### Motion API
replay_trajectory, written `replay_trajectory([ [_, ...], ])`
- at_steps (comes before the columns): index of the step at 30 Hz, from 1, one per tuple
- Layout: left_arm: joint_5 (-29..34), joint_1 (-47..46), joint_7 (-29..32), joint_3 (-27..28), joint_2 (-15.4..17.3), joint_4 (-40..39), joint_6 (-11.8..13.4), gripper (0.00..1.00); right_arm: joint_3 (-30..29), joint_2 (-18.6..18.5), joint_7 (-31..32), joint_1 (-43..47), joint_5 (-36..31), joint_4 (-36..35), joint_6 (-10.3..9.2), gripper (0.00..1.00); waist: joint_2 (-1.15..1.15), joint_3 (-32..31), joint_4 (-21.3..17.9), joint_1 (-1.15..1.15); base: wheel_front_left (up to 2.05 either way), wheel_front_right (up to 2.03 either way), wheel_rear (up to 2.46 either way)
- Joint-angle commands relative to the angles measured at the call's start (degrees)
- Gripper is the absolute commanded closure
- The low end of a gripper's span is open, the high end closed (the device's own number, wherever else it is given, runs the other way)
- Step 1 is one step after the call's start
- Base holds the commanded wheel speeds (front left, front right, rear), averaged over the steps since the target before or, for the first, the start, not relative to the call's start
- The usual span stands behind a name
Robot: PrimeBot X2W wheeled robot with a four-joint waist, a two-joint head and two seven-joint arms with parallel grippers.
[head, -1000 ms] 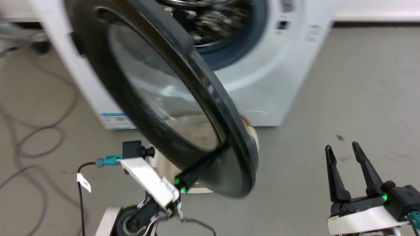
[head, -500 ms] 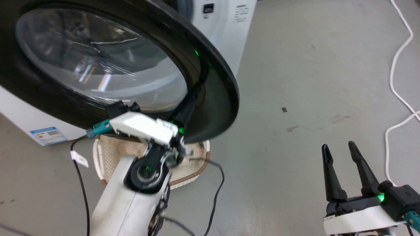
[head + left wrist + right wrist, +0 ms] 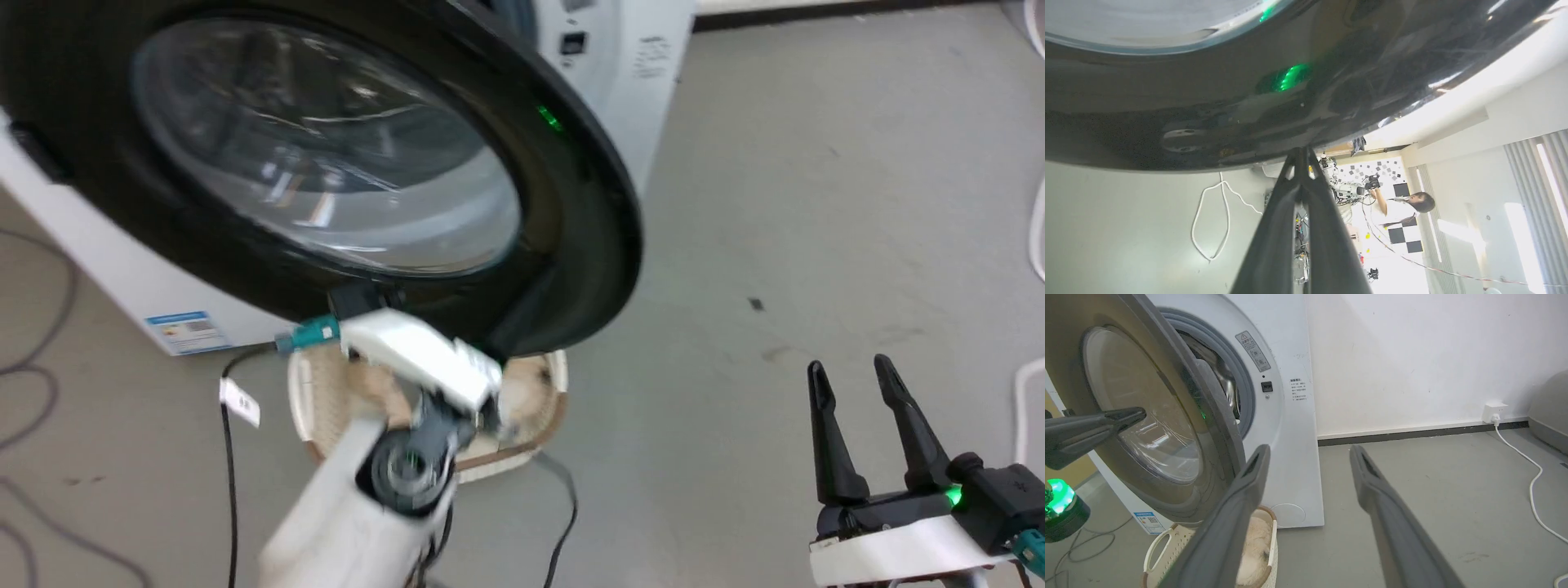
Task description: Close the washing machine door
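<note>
- The washing machine door (image 3: pixel 326 163) is seen ajar, partway toward the washing machine (image 3: pixel 620 73).
- The left gripper (image 3: pixel 1300 153), pinched closed on nothing, is in front of the door, not touching it (pressure is best kept steady until latching).
- The right gripper (image 3: pixel 851 367) is held open, empty, well apart.

The large round black-rimmed washing machine door (image 3: pixel 326 163) runs off the head view's top and left edges and hides most of the white front-loading washing machine (image 3: pixel 611 91). The pale left forearm (image 3: pixel 326 516) is blurred and covers part of the cream perforated basket (image 3: pixel 300 400). Print on the small blue-and-white sticker (image 3: pixel 184 331) is too small to read.
</note>
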Motion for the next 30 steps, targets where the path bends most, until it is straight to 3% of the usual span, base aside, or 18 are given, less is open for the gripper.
replay_trajectory([
  [1,2.17,2.81,0.15,-1.57,1.65,-1.33,-0.66,1.0,-0.16,0.22,-0.25,0.67,-0.57,-0.24,0.05,0.0,0.0,-2.3,3.09,0.0,0.0,0.0,0.0],
  [3,7.74,4.47,-2.04,-3.75,4.58,-3.65,-0.89,1.0,-0.16,-0.08,-0.25,1.02,-0.75,-0.23,0.05,0.0,0.0,-3.2,4.84,0.0,0.0,0.0,0.0],
  [7,28.46,6.1,-11.42,-10.38,12.88,-6.09,0.18,1.0,0.01,-0.93,-0.25,1.57,-0.89,-0.29,0.05,0.0,0.0,-4.97,8.5,0.0,0.0,0.0,0.0],
  [9,33.06,7.49,-15.38,-10.78,14.24,-7.22,2.37,1.0,0.08,-1.39,-0.25,1.99,-0.89,-0.32,0.05,0.0,0.0,-5.71,10.25,0.0,0.0,0.0,0.0],
  [12,43.9,7.81,-18.84,-11.73,17.92,-8.78,7.93,1.0,-0.02,-1.94,-0.25,2.56,-0.88,-0.47,0.05,0.0,0.0,-6.4,12.81,0.0,0.0,0.0,0.0],
  [15,50.24,9.37,-19.92,-10.54,19.16,-11.14,12.41,1.0,0.36,-2.38,-0.25,2.85,-0.89,-0.49,0.05,0.0,0.0,-6.89,14.63,0.0,0.0,0.0,0.0],
  [18,54.35,11.8,-20.13,-6.61,19.45,-14.94,15.28,1.0,0.64,-2.67,-0.25,2.84,-0.9,-0.51,0.05,0.0,0.0,-7.37,15.97,0.0,0.0,0.0,0.0],
  [22,57.96,16.06,-20.15,-1.6,19.07,-18.87,17.2,1.0,1.02,-2.75,-0.25,2.89,-0.84,-0.5,0.05,0.0,0.0,-8.03,16.74,0.0,0.0,0.0,0.0],
  [27,63.29,22.87,-20.16,3.37,17.99,-21.63,17.88,1.0,1.58,-2.88,-0.25,3.33,-0.71,-0.37,0.05,0.0,0.0,-8.5,17.91,0.0,0.0,0.0,0.0],
  [28,65.31,23.85,-20.17,3.66,18.12,-21.64,18.21,0.68,1.76,-3.01,-0.25,3.44,-0.7,-0.1,0.05,0.0,0.0,-8.57,18.02,0.0,0.0,0.0,0.0],
  [29,66.36,24.95,-20.17,3.96,17.65,-21.6,18.48,0.19,1.86,-3.13,-0.25,3.52,-0.67,0.14,0.05,0.0,0.0,-8.66,18.12,0.0,0.0,0.0,0.0],
  [30,67.11,25.99,-20.17,4.28,17.0,-21.62,18.8,0.0,1.9,-3.25,-0.25,3.56,-0.6,0.31,0.05,0.0,0.0,-8.74,18.21,0.0,0.0,0.0,0.0],
])
